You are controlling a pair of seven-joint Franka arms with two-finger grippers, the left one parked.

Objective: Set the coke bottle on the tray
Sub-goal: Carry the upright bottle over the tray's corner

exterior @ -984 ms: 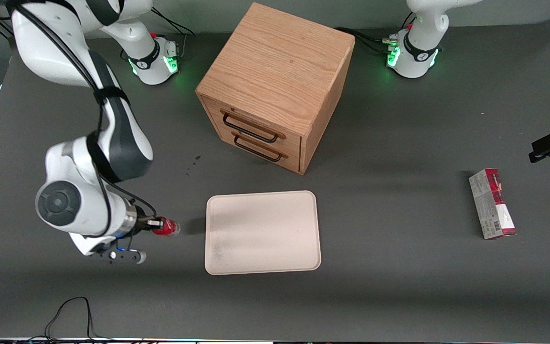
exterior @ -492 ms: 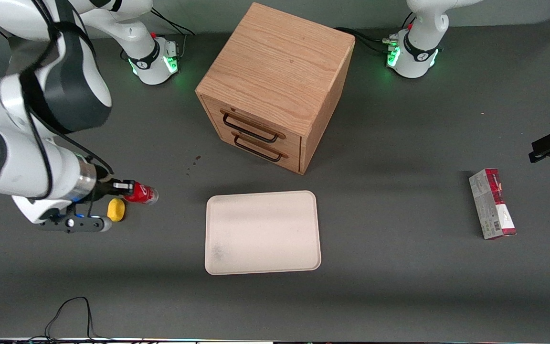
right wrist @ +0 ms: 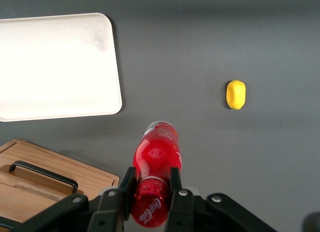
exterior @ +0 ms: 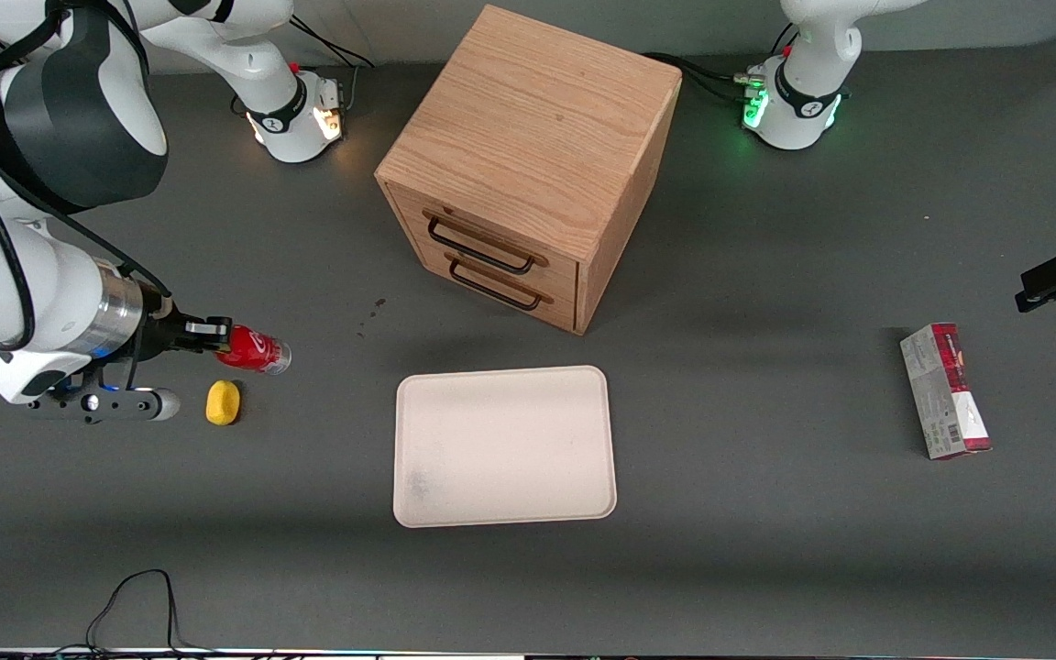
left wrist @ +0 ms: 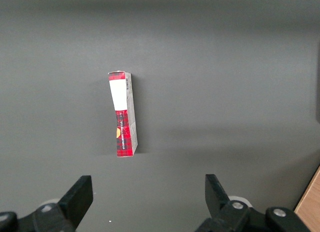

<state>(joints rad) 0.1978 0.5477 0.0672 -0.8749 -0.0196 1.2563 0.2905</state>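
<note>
My right gripper is shut on the coke bottle, a small red bottle with a clear base, and holds it lifted above the table at the working arm's end. In the right wrist view the coke bottle sits clamped between the two black fingers of the gripper. The cream-white tray lies flat and bare on the table, in front of the drawer cabinet and nearer to the front camera. The tray also shows in the right wrist view, apart from the bottle.
A yellow lump lies on the table just below the held bottle, nearer the front camera; the yellow lump shows in the wrist view too. The wooden drawer cabinet stands mid-table. A red-and-grey carton lies toward the parked arm's end.
The gripper has risen with the coke bottle and drawn away from the tray toward the working arm's end. The yellow lump, hidden earlier, now lies uncovered.
</note>
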